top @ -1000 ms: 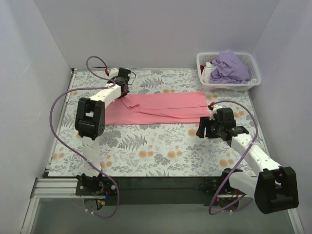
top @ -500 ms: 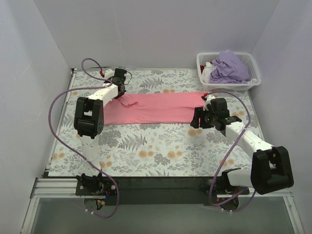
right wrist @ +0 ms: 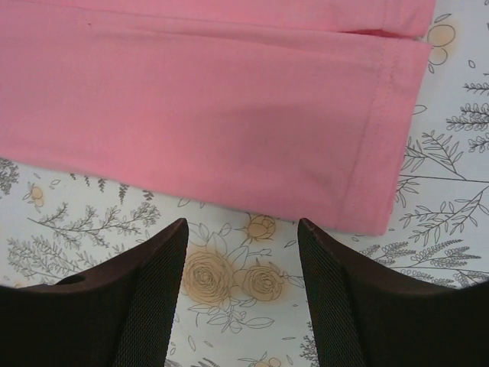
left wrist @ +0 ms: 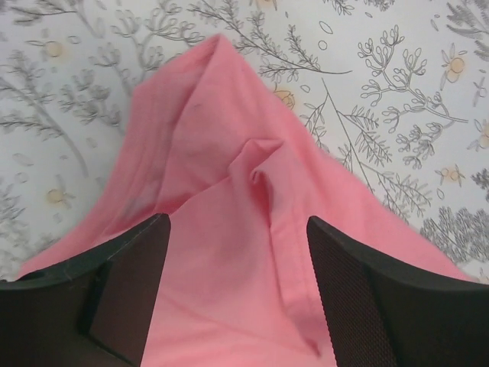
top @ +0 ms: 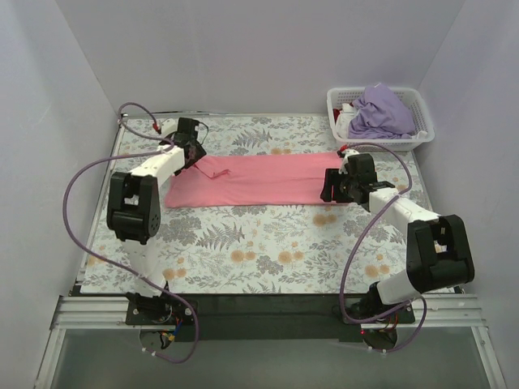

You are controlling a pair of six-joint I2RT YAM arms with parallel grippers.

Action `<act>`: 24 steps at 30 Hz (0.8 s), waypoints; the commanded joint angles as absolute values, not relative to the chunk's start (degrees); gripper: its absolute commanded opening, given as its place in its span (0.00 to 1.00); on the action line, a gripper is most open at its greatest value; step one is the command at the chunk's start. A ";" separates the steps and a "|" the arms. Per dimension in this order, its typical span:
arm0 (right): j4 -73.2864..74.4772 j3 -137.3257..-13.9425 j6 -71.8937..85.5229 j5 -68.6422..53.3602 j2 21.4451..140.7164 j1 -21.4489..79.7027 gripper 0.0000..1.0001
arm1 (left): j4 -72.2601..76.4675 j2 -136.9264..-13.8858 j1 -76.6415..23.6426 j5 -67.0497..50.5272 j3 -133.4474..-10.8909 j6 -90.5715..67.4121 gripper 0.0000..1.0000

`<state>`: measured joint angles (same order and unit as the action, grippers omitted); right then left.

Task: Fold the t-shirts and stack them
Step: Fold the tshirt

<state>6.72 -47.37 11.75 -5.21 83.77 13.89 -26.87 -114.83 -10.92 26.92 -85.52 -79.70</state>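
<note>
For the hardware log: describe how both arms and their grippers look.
The left arm and right arm have white links joined by chunky black joints, and a purple cable loops loosely along each. The left gripper and right gripper each have two broad black fingers with finely dotted inner faces.

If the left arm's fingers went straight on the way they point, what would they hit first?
The salmon pink t-shirt: the open fingers of the left gripper point at its rumpled corner, pink cloth filling the gap between them. How close they are is unclear.
</note>
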 commanded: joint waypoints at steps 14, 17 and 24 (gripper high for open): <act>0.53 -49.57 14.15 -9.05 89.91 8.97 0.58 | -22.33 -91.14 -2.99 23.91 -53.52 -82.53 0.74; 0.18 -49.57 14.59 -9.67 91.49 8.62 0.55 | -22.76 -93.77 -2.81 23.47 -54.32 -82.35 0.73; -2.11 -46.76 15.82 -9.58 94.48 6.86 0.48 | -24.34 -97.91 -2.81 24.52 -54.40 -82.09 0.58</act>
<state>0.60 -47.42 15.03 -9.37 93.86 7.90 -23.49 -96.20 -2.83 23.90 -53.54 -81.80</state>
